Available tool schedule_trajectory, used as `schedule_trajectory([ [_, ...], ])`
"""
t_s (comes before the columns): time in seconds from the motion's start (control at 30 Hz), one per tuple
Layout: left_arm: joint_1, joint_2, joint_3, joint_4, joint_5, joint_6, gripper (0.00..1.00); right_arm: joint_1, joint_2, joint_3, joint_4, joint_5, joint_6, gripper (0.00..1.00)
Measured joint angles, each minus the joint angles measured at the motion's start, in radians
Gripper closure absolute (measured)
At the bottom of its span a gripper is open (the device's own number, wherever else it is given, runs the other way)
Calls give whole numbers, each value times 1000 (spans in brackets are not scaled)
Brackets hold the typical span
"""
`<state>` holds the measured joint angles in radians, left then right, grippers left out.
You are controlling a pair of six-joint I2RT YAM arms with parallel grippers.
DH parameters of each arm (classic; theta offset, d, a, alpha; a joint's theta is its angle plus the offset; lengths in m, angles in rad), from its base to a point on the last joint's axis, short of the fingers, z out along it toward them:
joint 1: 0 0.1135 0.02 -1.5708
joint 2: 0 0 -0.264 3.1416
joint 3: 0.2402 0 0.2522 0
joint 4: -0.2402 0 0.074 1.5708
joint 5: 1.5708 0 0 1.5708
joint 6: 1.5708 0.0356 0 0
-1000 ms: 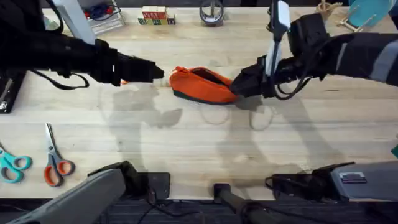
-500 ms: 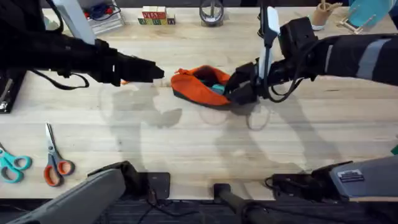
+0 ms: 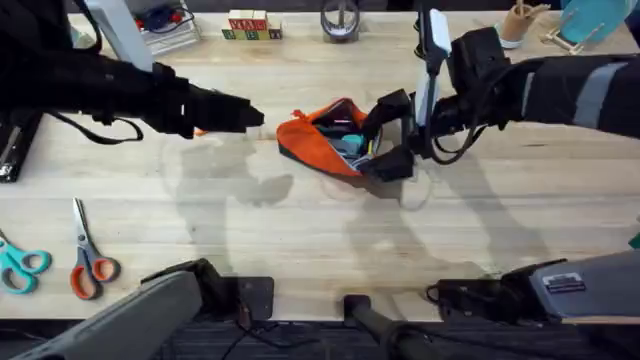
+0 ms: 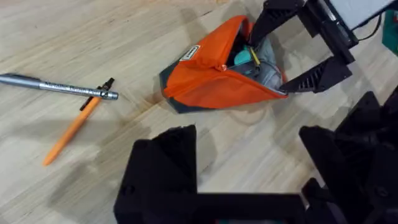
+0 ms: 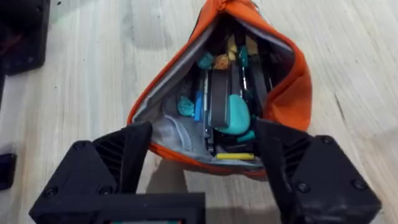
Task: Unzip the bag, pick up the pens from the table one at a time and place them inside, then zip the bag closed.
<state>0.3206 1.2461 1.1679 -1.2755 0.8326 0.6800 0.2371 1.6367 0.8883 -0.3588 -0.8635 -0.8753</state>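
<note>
Orange fabric, the bag (image 3: 322,138) is lying unzipped near the middle of the table (image 3: 300,230), its mouth gaping toward 3 o'clock. The right gripper (image 3: 392,132) is straddling that mouth, jaws spread wide. At the bag's 9 o'clock the left gripper (image 3: 250,113) is hovering, jaws parted, above the pens (image 4: 74,106), which are lying crossed.

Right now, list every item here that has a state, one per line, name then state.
bag: unzipped, mouth gaping, lying on the table, already holding other items.
orange pen: on the table outside the bag, not yet picked up.
silver pen: on the table, crossing the orange pen's tip.
left gripper: open, empty, beside the bag.
right gripper: open, fingers at the bag's open mouth.
scissors: closed, flat on the table.
</note>
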Motion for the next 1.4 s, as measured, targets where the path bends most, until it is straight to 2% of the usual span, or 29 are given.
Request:
schedule_trajectory([
  [0.3,0,0,0,0,0,0,8,-5,-31,0,103,8,91,4],
  [0.73,0,0,0,0,0,0,8,-45,-364,16,95,10,184,4],
  [1.0,0,0,0,0,0,0,8,-85,-527,16,88,67,337,4],
  [1.4,0,0,0,-1,0,0,8,-90,-692,16,-176,113,413,4],
])
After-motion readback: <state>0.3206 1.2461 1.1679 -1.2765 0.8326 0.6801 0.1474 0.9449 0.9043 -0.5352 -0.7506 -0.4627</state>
